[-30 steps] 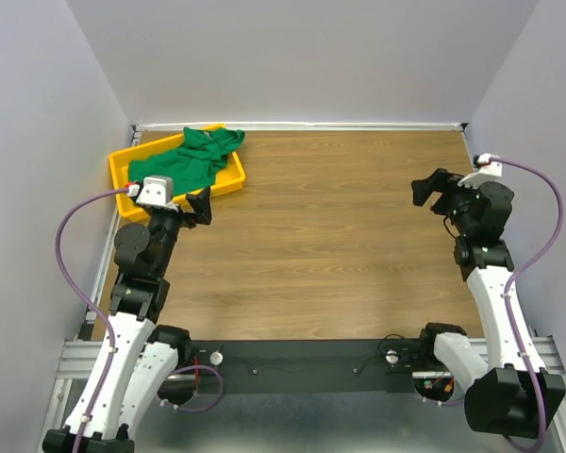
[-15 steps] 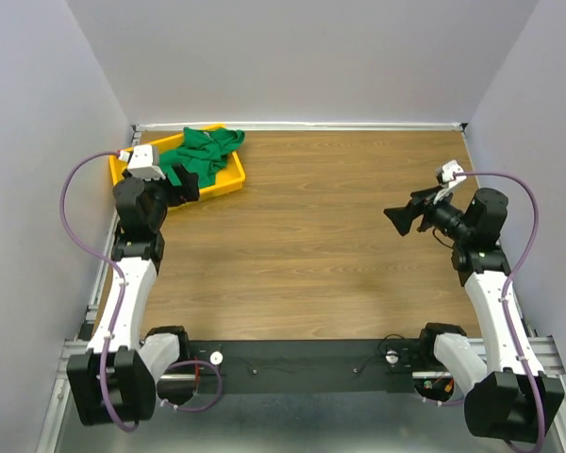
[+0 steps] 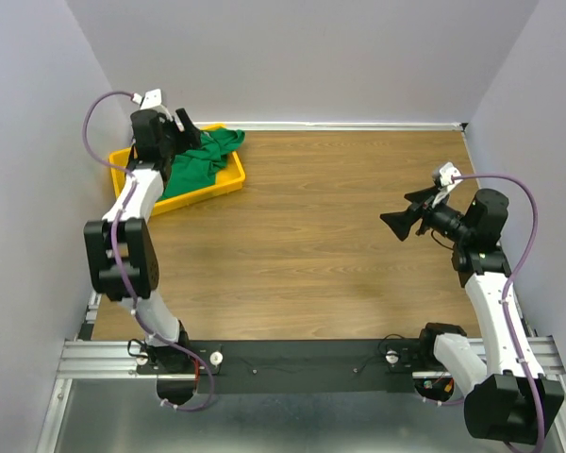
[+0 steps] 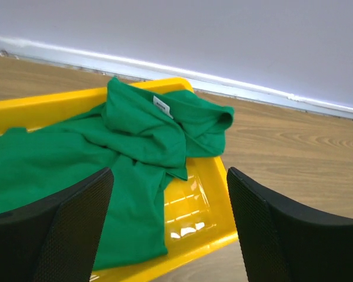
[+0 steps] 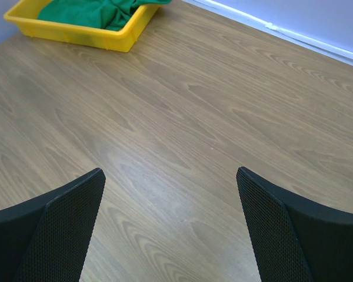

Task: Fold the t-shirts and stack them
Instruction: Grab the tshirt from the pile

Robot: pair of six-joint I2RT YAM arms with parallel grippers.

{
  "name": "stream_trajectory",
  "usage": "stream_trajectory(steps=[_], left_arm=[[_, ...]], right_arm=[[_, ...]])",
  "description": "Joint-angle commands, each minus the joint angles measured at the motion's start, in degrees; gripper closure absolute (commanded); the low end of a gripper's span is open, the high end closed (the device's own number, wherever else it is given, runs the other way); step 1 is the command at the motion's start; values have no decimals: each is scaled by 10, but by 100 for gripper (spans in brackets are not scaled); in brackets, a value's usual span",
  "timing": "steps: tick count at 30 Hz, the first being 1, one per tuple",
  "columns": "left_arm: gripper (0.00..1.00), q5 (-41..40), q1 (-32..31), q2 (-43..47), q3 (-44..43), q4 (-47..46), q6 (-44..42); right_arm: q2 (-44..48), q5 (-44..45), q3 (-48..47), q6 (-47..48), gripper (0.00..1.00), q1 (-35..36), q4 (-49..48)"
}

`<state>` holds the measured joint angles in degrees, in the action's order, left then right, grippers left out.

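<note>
A yellow plastic tray (image 4: 195,200) sits at about 10 o'clock on the worktop (image 3: 311,245) in the top view, close to the back wall. It is shallow and rectangular, with smooth walls and a glossy floor that shows bare at its right end. The green t-shirt (image 4: 135,141) is the only thing in it. The shirt is soft matte cloth, crumpled in loose folds and covering most of the tray floor. One bunched part laps over the tray's far right corner, at 1 o'clock. A small white neck tag (image 4: 161,106) shows on top of the heap.

The left claw (image 4: 169,173) hovers above the tray with its two black mesh-textured fingers (image 4: 76,223) spread wide. Nothing is between them, and they are not seen touching the cloth. The right claw (image 3: 398,225) hangs at 3 o'clock over bare brown wood-grain surface, well apart from the tray. It is also spread wide and holds nothing.
</note>
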<state>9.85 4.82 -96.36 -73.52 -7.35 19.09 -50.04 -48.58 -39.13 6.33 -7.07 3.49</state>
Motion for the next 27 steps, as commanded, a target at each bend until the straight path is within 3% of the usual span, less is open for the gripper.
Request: stream_trajectory(steps=[1, 5, 12, 20, 27], left_arm=[[18, -12, 3, -82, -111, 53, 35], [24, -18, 3, -196, -221, 117, 40], [27, -54, 3, -302, -367, 184, 33], [37, -50, 3, -351, -400, 198, 36], [37, -91, 3, -360, -417, 219, 15]], right_arm=[[7, -23, 5, 6, 0, 3, 15], [2, -18, 3, 4, 0, 3, 15], [-13, -18, -1, 1, 0, 3, 18], [-24, -18, -2, 2, 0, 3, 22], [-29, -15, -1, 6, 0, 3, 23]])
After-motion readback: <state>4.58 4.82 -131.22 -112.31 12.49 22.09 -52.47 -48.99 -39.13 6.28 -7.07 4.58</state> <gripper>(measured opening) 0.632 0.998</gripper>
